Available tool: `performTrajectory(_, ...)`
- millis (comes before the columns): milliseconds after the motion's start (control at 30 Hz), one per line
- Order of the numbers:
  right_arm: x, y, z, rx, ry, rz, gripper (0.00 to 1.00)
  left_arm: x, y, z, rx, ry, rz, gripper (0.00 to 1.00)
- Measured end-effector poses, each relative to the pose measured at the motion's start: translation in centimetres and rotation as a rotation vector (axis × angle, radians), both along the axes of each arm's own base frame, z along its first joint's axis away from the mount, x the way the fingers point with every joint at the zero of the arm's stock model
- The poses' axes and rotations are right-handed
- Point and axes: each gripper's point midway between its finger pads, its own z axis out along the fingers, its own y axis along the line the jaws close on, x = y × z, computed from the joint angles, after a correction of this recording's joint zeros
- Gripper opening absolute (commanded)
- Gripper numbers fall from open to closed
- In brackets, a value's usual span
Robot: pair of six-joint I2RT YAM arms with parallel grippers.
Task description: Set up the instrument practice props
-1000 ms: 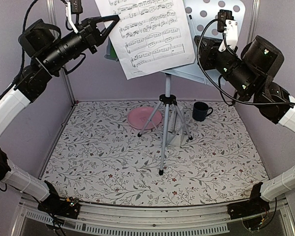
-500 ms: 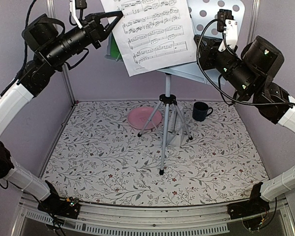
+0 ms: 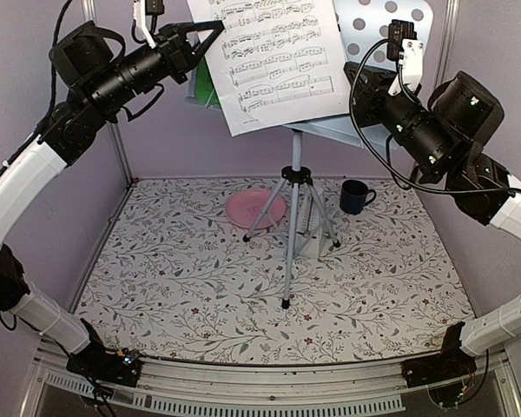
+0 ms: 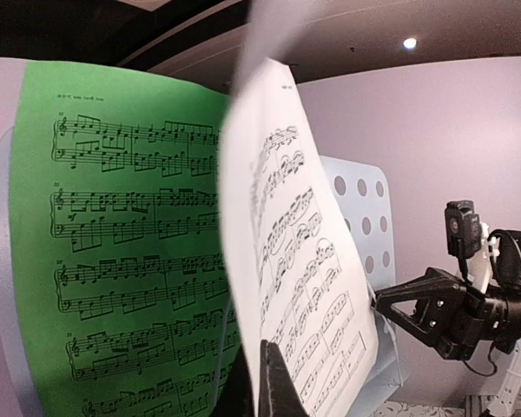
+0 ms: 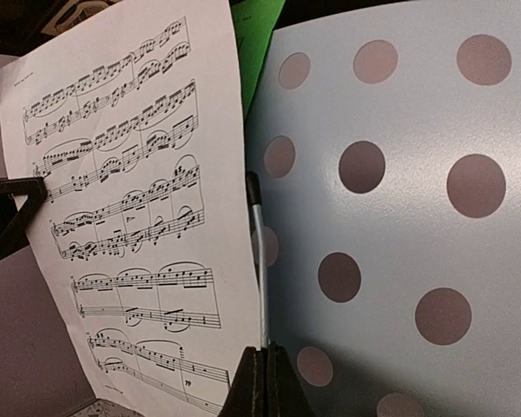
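The white music sheet (image 3: 273,61) hangs in front of the pale grey-blue perforated music stand (image 3: 391,26), held at its left edge. My left gripper (image 3: 213,30) is shut on that edge; in the left wrist view the jaws (image 4: 265,369) pinch the sheet (image 4: 304,261). The green music sheet (image 4: 113,243) lies on the stand's left half behind it. My right gripper (image 3: 352,80) is shut on the stand's thin metal page-holder rod (image 5: 259,261), its jaws (image 5: 265,356) between the white sheet (image 5: 130,217) and the desk (image 5: 399,217). A white pyramid shape, likely the metronome (image 3: 310,234), stands behind the tripod legs (image 3: 288,252).
A pink plate (image 3: 256,208) lies left of the tripod and a dark blue mug (image 3: 356,196) stands right of it on the floral mat. Purple walls close in the left, back and right. Both arms are raised high over the table's rear.
My left gripper has moved slightly to the right with the white sheet, bringing it closer over the stand. My right gripper has stayed on the rod, shifting only slightly.
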Motion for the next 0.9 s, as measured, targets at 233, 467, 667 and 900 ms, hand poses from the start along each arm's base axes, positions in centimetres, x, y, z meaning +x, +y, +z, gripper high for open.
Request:
performTrajectory(233, 0.0, 0.0, -0.1, 0.009, -0.008, -0.001, 0.0, -0.4, 1.4, 0.2, -0.016, 0.002, 0.043, 0.0)
performTrajectory(467, -0.2, -0.2, -0.1, 0.016, -0.02, 0.005, 0.0, -0.4, 1.4, 0.9, -0.027, -0.011, 0.046, 0.0)
performTrajectory(667, -0.4, 0.1, -0.1, -0.002, -0.041, 0.019, 0.0, 0.3, 0.2, 1.1, -0.019, -0.018, 0.022, 0.0)
performTrajectory(900, -0.6, 0.4, 0.0, -0.024, -0.063, 0.034, 0.0, 0.4, -1.7, 1.6, 0.006, -0.056, -0.036, 0.0)
